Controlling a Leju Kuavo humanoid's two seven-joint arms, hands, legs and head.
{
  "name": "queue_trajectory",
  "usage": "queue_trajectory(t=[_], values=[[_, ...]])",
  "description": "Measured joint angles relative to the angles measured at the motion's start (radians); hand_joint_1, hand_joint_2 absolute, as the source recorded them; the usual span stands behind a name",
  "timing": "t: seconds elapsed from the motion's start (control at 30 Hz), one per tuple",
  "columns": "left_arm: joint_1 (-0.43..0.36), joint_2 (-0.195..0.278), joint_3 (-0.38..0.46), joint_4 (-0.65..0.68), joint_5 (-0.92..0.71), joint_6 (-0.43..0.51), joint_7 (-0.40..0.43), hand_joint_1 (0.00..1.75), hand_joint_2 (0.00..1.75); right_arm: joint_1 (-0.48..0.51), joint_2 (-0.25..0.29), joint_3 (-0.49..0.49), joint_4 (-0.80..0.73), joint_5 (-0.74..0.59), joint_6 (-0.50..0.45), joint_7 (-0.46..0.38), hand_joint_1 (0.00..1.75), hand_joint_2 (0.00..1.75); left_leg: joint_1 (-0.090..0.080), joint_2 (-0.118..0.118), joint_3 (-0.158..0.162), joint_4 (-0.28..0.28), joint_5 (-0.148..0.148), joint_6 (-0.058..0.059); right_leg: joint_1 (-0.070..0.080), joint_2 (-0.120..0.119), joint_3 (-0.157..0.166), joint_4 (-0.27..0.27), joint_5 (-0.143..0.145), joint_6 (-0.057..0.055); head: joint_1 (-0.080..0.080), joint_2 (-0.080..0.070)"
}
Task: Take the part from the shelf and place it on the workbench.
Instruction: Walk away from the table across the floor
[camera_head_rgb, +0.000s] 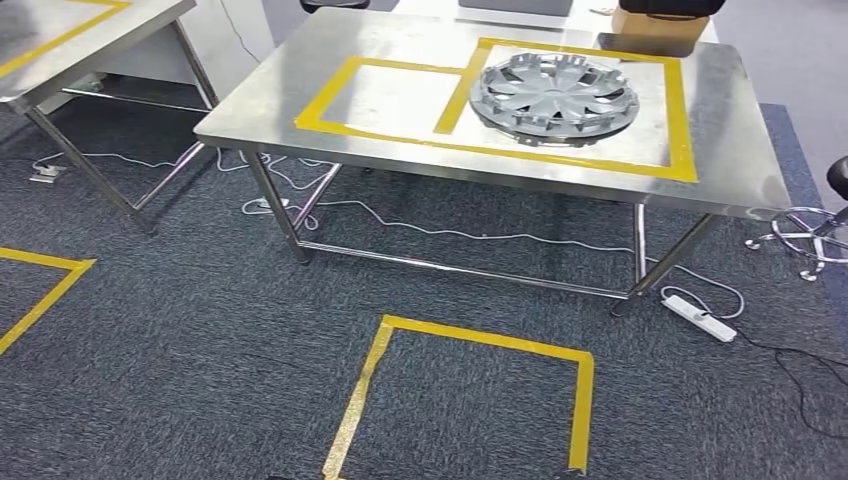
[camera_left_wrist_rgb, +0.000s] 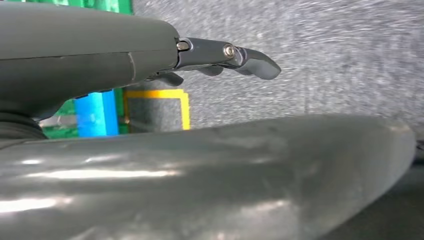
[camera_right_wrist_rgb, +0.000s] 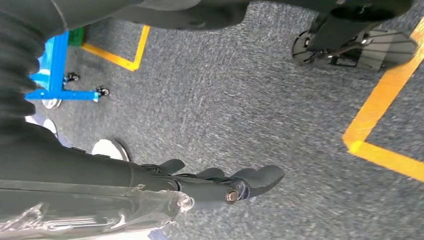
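Note:
The part, a silver wheel cover (camera_head_rgb: 556, 95), lies flat on the steel workbench (camera_head_rgb: 290, 122), inside the right-hand one of two yellow-taped rectangles. In the left wrist view my left hand (camera_left_wrist_rgb: 210, 56) hangs over grey carpet with its fingers stretched out and nothing in them. Its thick thumb fills the near side of that view. In the right wrist view my right hand (camera_right_wrist_rgb: 215, 184) also hangs over the carpet, fingers loosely extended and holding nothing.
A second steel table (camera_head_rgb: 60, 50) stands at the far left. A yellow tape square (camera_head_rgb: 470, 400) marks the carpet in front of the workbench. A power strip (camera_head_rgb: 702, 318) and cables lie under it, and a chair base (camera_head_rgb: 808, 236) sits to its right. A blue wheeled frame (camera_right_wrist_rgb: 59, 75) stands on the carpet.

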Motion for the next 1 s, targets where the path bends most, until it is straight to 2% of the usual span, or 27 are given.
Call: queue_trajectory(t=[0.03,0.1,0.13,0.17,0.2,0.23,0.27,0.3,0.33,0.4,0.47,0.5,0.57,0.6,0.63,0.67,0.7,0.73,0.77,0.8,0.83,0.9,0.93,0.97,1.0], values=[[0.001,0.000,0.000,0.000,0.000,0.000,0.000,0.00,0.00,0.000,0.000,0.000,0.000,0.000,0.000,-0.002,0.00,1.75,0.002,-0.012,-0.001,-0.001,0.003,0.006,-0.003,0.025,-0.013,0.032,-0.023,0.005,0.002,0.000],[0.000,-0.001,0.000,0.000,0.000,0.002,0.000,0.00,0.00,0.002,0.000,0.000,0.000,-0.001,-0.002,-0.005,0.00,1.75,0.004,-0.036,-0.004,-0.002,0.007,0.015,-0.005,0.082,-0.069,0.157,-0.090,0.009,0.008,0.000],[-0.001,-0.001,0.000,0.000,0.000,0.003,-0.001,0.00,0.00,0.004,0.000,0.000,0.000,-0.004,-0.003,-0.008,0.00,1.75,0.003,-0.049,-0.005,-0.002,0.008,0.018,-0.005,0.095,-0.102,0.227,-0.118,0.010,0.009,0.000],[-0.001,-0.001,0.000,0.000,0.000,0.005,-0.002,0.00,0.00,0.005,0.000,0.000,0.000,-0.008,-0.004,-0.011,0.00,1.75,0.003,-0.064,-0.006,-0.002,0.009,0.019,-0.004,0.100,-0.126,0.275,-0.131,0.009,0.010,0.000],[0.000,-0.001,0.000,0.000,0.001,0.006,-0.002,0.00,0.00,0.006,0.000,0.000,0.000,-0.012,-0.005,-0.015,0.00,1.75,0.002,-0.079,-0.006,-0.002,0.010,0.019,-0.004,0.104,-0.134,0.286,-0.123,0.008,0.011,0.000],[0.001,-0.001,0.000,0.000,0.002,0.008,-0.003,0.00,0.00,0.007,0.000,-0.001,0.000,-0.017,-0.005,-0.019,0.00,1.75,0.002,-0.094,-0.006,-0.002,0.011,0.018,-0.005,0.108,-0.122,0.257,-0.096,0.006,0.011,0.000],[0.002,-0.001,0.000,0.000,0.002,0.009,-0.003,0.00,0.00,0.007,0.000,-0.001,0.000,-0.020,-0.005,-0.022,0.00,1.75,0.002,-0.110,-0.006,-0.001,0.013,0.016,-0.006,0.119,-0.095,0.196,-0.059,0.004,0.011,0.000],[0.001,-0.001,0.000,0.000,0.003,0.009,-0.003,0.00,0.00,0.006,0.000,-0.002,0.000,-0.023,-0.005,-0.026,0.00,1.75,0.002,-0.124,-0.006,-0.001,0.014,0.013,-0.008,0.144,-0.063,0.124,-0.025,0.002,0.011,0.000],[0.000,-0.001,0.000,0.000,0.003,0.009,-0.003,0.00,0.00,0.006,0.000,-0.003,0.000,-0.025,-0.005,-0.029,0.00,1.75,0.001,-0.136,-0.009,0.002,0.015,0.009,-0.012,0.168,-0.035,0.060,-0.003,-0.001,0.011,0.000],[-0.003,-0.001,0.000,0.000,0.006,0.010,-0.003,0.00,0.00,0.005,0.000,-0.005,0.000,-0.027,-0.005,-0.034,0.00,1.75,0.001,-0.157,-0.018,0.006,0.018,-0.002,-0.015,0.197,-0.009,0.004,0.007,-0.006,0.011,0.000],[-0.001,0.000,0.000,0.000,0.009,0.010,-0.003,0.00,0.00,0.005,0.000,-0.006,0.001,-0.027,-0.005,-0.037,0.00,1.75,0.005,-0.177,-0.025,0.004,0.024,-0.015,-0.012,0.182,-0.007,0.002,0.008,-0.015,0.011,0.000],[0.000,0.000,0.001,0.000,0.010,0.011,-0.003,0.00,0.00,0.004,0.000,-0.006,0.001,-0.027,-0.005,-0.037,0.00,1.75,0.005,-0.172,-0.028,0.008,0.022,-0.019,-0.011,0.170,-0.007,0.000,0.010,-0.021,0.010,0.000],[0.001,0.000,0.001,0.000,0.012,0.011,-0.003,0.00,0.00,0.003,0.000,-0.006,0.001,-0.028,-0.005,-0.039,0.00,1.75,0.003,-0.126,-0.054,0.059,-0.015,-0.027,-0.012,0.144,-0.006,-0.004,0.015,-0.033,0.004,0.000],[0.001,-0.001,0.001,0.000,0.013,0.011,-0.003,0.00,0.00,0.003,0.000,-0.006,0.001,-0.029,-0.005,-0.039,0.00,1.75,0.001,-0.093,-0.080,0.115,-0.049,-0.030,-0.011,0.129,-0.006,-0.006,0.016,-0.037,0.000,0.000],[0.000,-0.001,0.001,0.000,0.013,0.011,-0.004,0.00,0.00,0.005,0.000,-0.006,0.001,-0.030,-0.004,-0.039,0.00,1.75,0.001,-0.071,-0.111,0.181,-0.085,-0.033,-0.010,0.114,-0.007,-0.006,0.016,-0.039,-0.003,0.000],[-0.001,-0.001,0.001,0.000,0.013,0.011,-0.004,0.00,0.00,0.007,0.000,-0.006,0.001,-0.031,-0.004,-0.039,0.00,1.75,0.001,-0.061,-0.139,0.241,-0.111,-0.035,-0.008,0.098,-0.008,-0.006,0.015,-0.040,-0.003,0.000],[0.000,-0.001,0.001,0.000,0.014,0.011,-0.004,0.00,0.00,0.008,0.000,-0.006,0.001,-0.032,-0.004,-0.039,0.00,1.75,0.002,-0.056,-0.155,0.276,-0.119,-0.036,-0.007,0.081,-0.008,-0.006,0.014,-0.041,-0.003,0.000],[0.001,-0.001,0.001,0.000,0.016,0.012,-0.005,0.00,0.00,0.008,0.000,-0.006,0.001,-0.034,-0.004,-0.039,0.00,1.75,0.002,-0.053,-0.153,0.276,-0.109,-0.035,-0.006,0.065,-0.008,-0.006,0.014,-0.041,-0.003,0.000],[0.002,0.000,0.001,0.000,0.017,0.012,-0.005,0.00,0.00,0.007,0.000,-0.007,0.001,-0.035,-0.004,-0.039,0.00,1.75,0.002,-0.048,-0.132,0.242,-0.083,-0.034,-0.006,0.051,-0.008,-0.005,0.013,-0.041,-0.003,0.000],[0.002,0.000,0.002,0.000,0.019,0.013,-0.005,0.00,0.00,0.005,0.000,-0.007,0.001,-0.036,-0.004,-0.039,0.00,1.75,0.001,-0.032,-0.097,0.182,-0.051,-0.031,-0.006,0.039,-0.006,-0.005,0.012,-0.039,-0.003,0.000],[0.001,-0.001,0.002,0.000,0.020,0.014,-0.005,0.00,0.00,0.004,0.000,-0.007,0.001,-0.037,-0.003,-0.039,0.00,1.75,-0.001,-0.002,-0.058,0.117,-0.025,-0.029,-0.003,0.028,-0.005,-0.004,0.009,-0.036,-0.004,0.000],[-0.003,-0.002,0.002,0.000,0.021,0.014,-0.005,0.00,0.00,0.004,0.000,-0.007,0.001,-0.037,-0.003,-0.038,0.00,1.75,-0.006,0.038,-0.011,0.030,-0.005,-0.019,0.004,0.006,-0.002,-0.001,0.003,-0.027,-0.003,0.000],[-0.004,-0.003,0.002,0.000,0.021,0.014,-0.005,0.00,0.00,0.004,0.000,-0.008,0.001,-0.038,-0.003,-0.038,0.00,1.75,-0.008,0.041,-0.006,0.015,-0.006,-0.014,0.007,-0.006,-0.001,0.000,0.001,-0.022,-0.003,0.000],[-0.004,-0.003,0.002,0.000,0.022,0.014,-0.005,0.00,0.00,0.004,0.000,-0.010,0.001,-0.038,-0.002,-0.037,0.00,1.75,-0.009,0.027,-0.007,0.011,-0.007,-0.007,0.007,-0.018,0.001,0.000,-0.001,-0.018,-0.002,0.000],[-0.002,-0.003,0.003,0.000,0.022,0.014,-0.005,0.00,0.00,0.003,0.000,-0.011,0.001,-0.038,-0.001,-0.037,0.00,1.75,-0.008,0.015,-0.008,0.009,-0.005,-0.002,0.005,-0.017,0.003,0.002,-0.005,-0.012,-0.001,0.000]])
